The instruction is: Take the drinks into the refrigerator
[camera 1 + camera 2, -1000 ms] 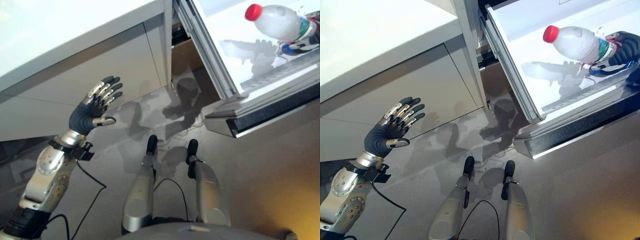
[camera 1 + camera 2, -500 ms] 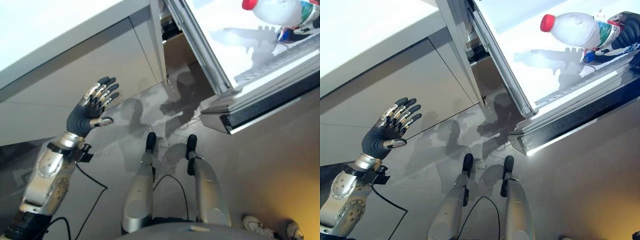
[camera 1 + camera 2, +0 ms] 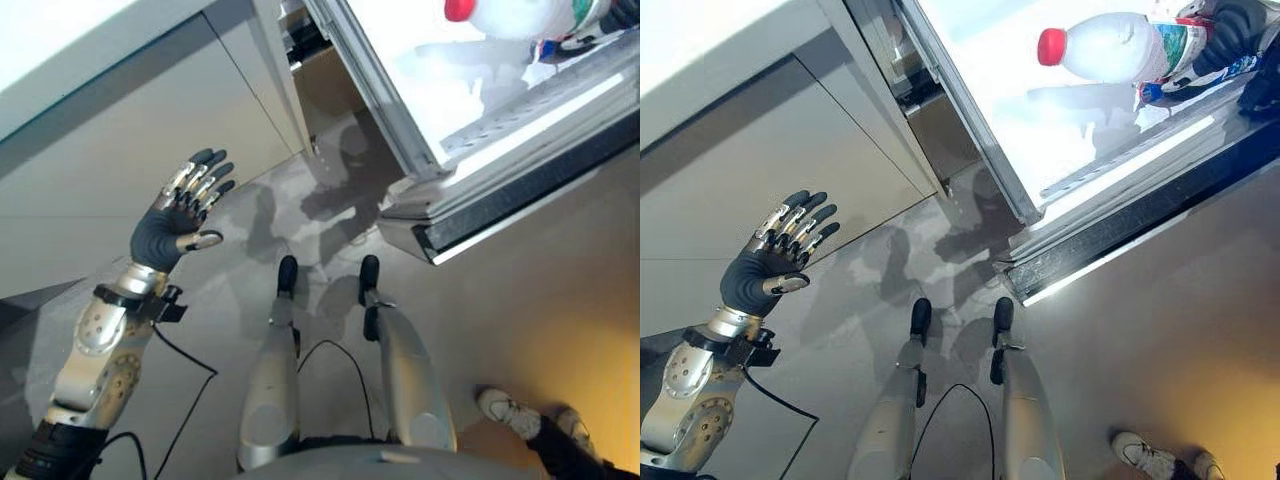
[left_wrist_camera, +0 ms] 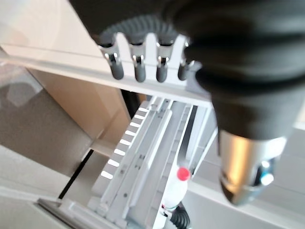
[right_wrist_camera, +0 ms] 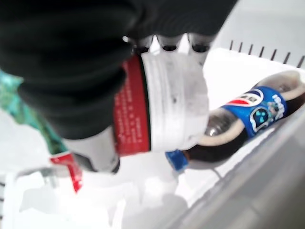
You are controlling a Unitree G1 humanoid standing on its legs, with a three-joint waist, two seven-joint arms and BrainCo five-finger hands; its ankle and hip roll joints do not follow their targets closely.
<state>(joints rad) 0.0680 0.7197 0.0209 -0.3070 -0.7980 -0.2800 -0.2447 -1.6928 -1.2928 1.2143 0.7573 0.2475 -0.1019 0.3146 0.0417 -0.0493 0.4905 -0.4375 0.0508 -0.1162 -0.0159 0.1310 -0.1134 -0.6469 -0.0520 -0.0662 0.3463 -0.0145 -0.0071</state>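
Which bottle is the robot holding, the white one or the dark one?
The white bottle with the red cap: the right hand is wrapped around it. The dark soda bottle with the blue cap just lies in the refrigerator drawer beside it, untouched.
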